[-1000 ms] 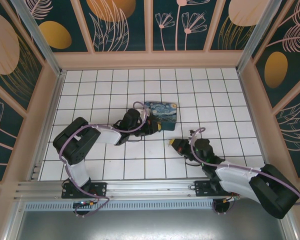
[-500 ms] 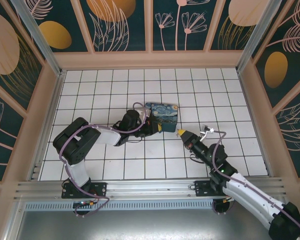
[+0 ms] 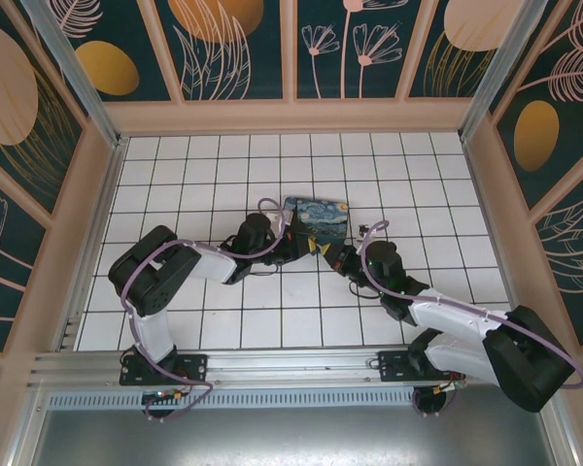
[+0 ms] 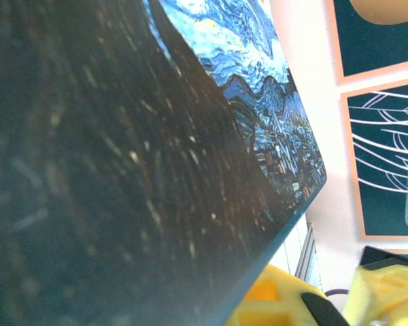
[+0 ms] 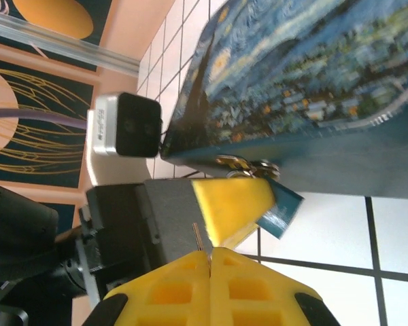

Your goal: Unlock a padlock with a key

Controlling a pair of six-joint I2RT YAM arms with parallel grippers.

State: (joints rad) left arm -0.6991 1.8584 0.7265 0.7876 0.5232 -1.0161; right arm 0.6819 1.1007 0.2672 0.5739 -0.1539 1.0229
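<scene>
The teal padlock (image 5: 284, 208) hangs by its silvery shackle (image 5: 248, 165) from the front edge of the starry-night box (image 5: 299, 81). My left gripper (image 3: 309, 248) is shut on the padlock; one yellow finger (image 5: 234, 200) lies flat over its body. My right gripper (image 5: 211, 252) is shut on the thin key (image 5: 198, 236), whose tip sticks out just below and left of the padlock, not touching it. From above, the right gripper (image 3: 338, 258) sits close to the right of the left one, at the box (image 3: 316, 216).
The painted box (image 4: 122, 170) stands mid-floor on white tiles (image 3: 214, 175). Decorated walls (image 3: 291, 58) close in the back and sides. The left wrist camera housing (image 5: 126, 125) is close to the key. Purple cables (image 3: 272, 209) run along both arms.
My right arm has swung left and forward, bringing the key from the open tiles up next to the padlock. The left arm has stayed at the box, which shifted slightly.
</scene>
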